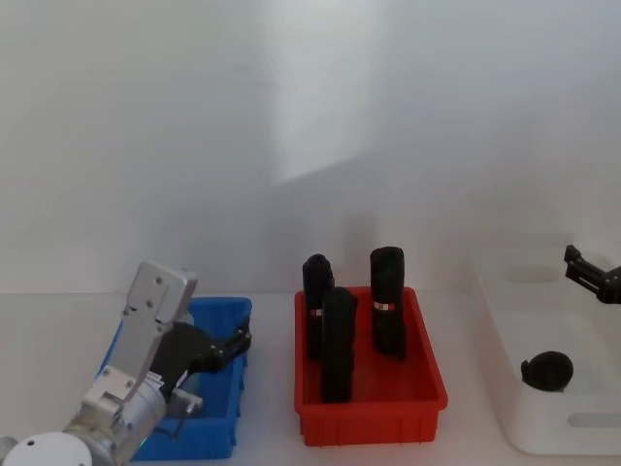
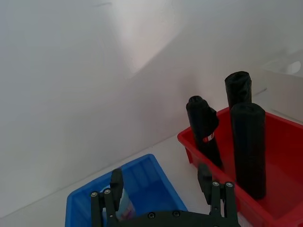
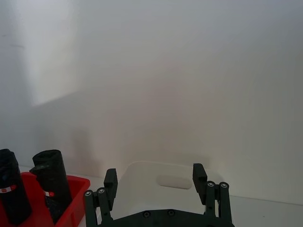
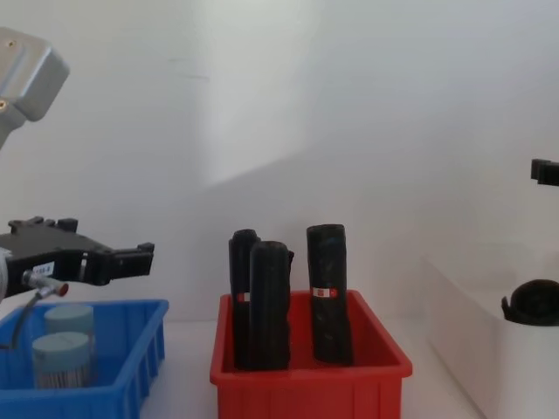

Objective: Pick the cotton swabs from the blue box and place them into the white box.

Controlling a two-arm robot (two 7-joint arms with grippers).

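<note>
Cotton swabs (image 4: 63, 360), two capped tubs, stand close together in the blue box (image 4: 131, 384). The left gripper (image 2: 160, 177) hovers above them, jaws wide and empty. Descending off-centre could tip the neighbouring tub or snag the rim. Farther right, the right gripper (image 3: 155, 174), jaws also apart, hangs over the white box (image 1: 553, 437).

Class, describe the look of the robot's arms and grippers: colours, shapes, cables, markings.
The left arm has a boxy silver-grey housing with small screws. The left gripper is black, with two flat fingers on screwed mounts; a thin grey cable and a red-tipped plug sit beside it. The right gripper is the same black design.
</note>
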